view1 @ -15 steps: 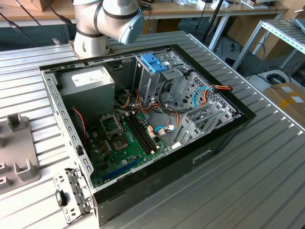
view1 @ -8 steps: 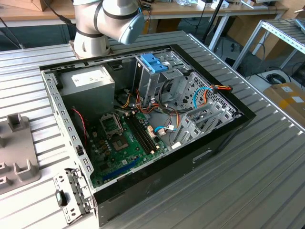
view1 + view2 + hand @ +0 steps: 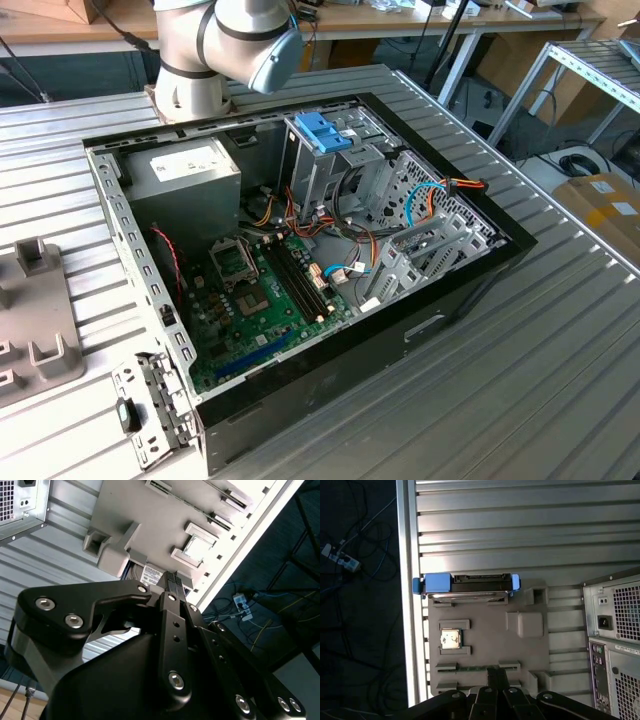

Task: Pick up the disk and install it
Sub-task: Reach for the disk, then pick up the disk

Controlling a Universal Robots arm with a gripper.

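Hovering gripper closed, empty | disk apart, at grey fixture's far end

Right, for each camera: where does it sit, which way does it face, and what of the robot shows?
Exterior view: off the arm, above the table, looking down slantwise at the open computer; the arm shows beyond it.
First wrist view: on the arm, facing straight down at the tray and disk; the gripper shows.
Second wrist view: on the arm, looking slantwise past the gripper at the tray.
Shared: both wrist views show gripper and tray.
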